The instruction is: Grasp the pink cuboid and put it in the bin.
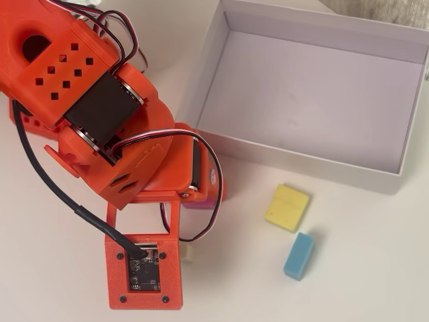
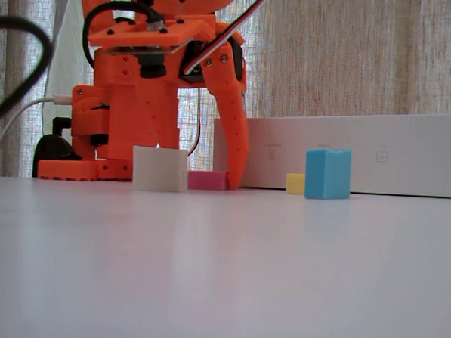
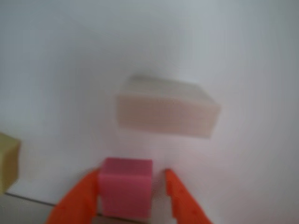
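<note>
- Between the gripper [image 3: 131,191] fingers, set apart, sits the pink cuboid [image 3: 125,192], not clamped yet.
- Closing off-centre may push it toward the cream block [image 3: 167,113].

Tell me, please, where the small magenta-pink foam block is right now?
In the wrist view the magenta-pink foam block sits on the table between the orange gripper's open fingers, just before the cream block.

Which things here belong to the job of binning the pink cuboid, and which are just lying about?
Job:
- pink cuboid, between the gripper fingers
- bin, white, nothing visible inside

Lying about:
- yellow block
- blue block
- cream block
</note>
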`<state>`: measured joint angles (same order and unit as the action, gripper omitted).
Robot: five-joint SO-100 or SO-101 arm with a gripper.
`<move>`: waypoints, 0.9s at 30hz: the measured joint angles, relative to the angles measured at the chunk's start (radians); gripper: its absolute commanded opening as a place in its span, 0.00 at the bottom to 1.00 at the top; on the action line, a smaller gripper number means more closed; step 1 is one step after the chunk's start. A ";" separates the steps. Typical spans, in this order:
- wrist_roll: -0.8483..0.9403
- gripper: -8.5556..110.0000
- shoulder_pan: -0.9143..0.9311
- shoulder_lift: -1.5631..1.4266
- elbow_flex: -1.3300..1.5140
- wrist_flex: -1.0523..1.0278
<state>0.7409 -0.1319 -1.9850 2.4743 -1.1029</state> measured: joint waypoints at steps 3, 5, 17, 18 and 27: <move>0.000 0.11 0.000 -0.020 0.018 0.017; 0.000 0.02 -0.003 -0.025 0.025 0.029; -0.005 0.00 0.008 -0.069 -0.144 -0.130; -0.011 0.00 0.006 -0.069 -0.209 -0.172; -0.040 0.00 -0.087 -0.072 -0.755 -0.423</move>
<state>0.7010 -0.2194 -2.0571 1.7196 -1.5263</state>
